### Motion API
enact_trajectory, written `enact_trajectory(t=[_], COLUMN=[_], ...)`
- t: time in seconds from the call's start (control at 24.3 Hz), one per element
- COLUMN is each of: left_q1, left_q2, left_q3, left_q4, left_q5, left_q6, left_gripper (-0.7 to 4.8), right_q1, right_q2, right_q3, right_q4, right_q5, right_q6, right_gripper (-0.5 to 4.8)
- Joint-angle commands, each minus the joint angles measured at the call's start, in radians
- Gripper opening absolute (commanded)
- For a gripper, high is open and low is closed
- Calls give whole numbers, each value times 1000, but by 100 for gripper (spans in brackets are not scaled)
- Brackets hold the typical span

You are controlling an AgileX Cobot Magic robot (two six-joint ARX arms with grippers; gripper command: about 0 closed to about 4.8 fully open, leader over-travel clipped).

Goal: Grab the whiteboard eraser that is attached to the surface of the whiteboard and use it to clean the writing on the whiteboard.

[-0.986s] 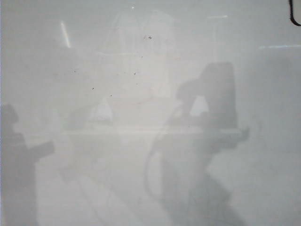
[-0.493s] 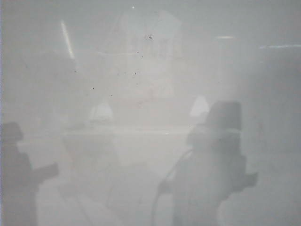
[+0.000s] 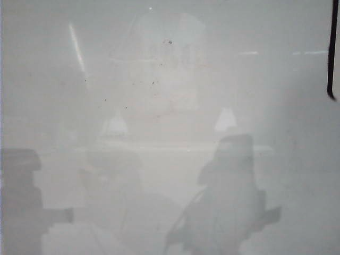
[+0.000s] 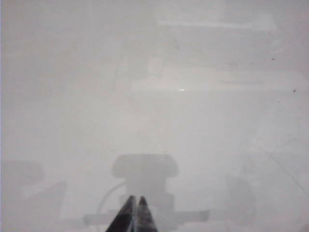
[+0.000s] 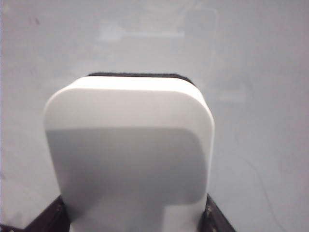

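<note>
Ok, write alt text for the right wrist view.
The right gripper holds the white whiteboard eraser by its sides, the eraser filling most of the view with its dark felt edge toward the whiteboard. The glossy pale grey board behind shows faint reflections and no visible red writing.

Whiteboard eraser [image 5: 129, 154] before whiteboard [image 5: 260, 72]

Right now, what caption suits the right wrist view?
Right gripper clamps the white rounded plastic whiteboard eraser before the glossy pale whiteboard.
</note>
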Motion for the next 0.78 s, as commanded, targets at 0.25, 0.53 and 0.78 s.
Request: enact_trajectory(t=[0.25,0.53,0.78], left_q1=[-2,-2,-2], left_q2=[0,0,0], left_q3=[3,3,3], left_q4=[6,6,6], left_q5=[4,3,3], left_q6=[10,10,10], left_gripper=[-5,-5,-5], right_q1=[-138,-448,-541], right_q2=[1,3,117], right_q3=[-125,-114,23], right_q4=[271,350,264], right_q5=[13,-274,-365], right_q6=[-127,-180,-160], right_gripper=[147,147,147])
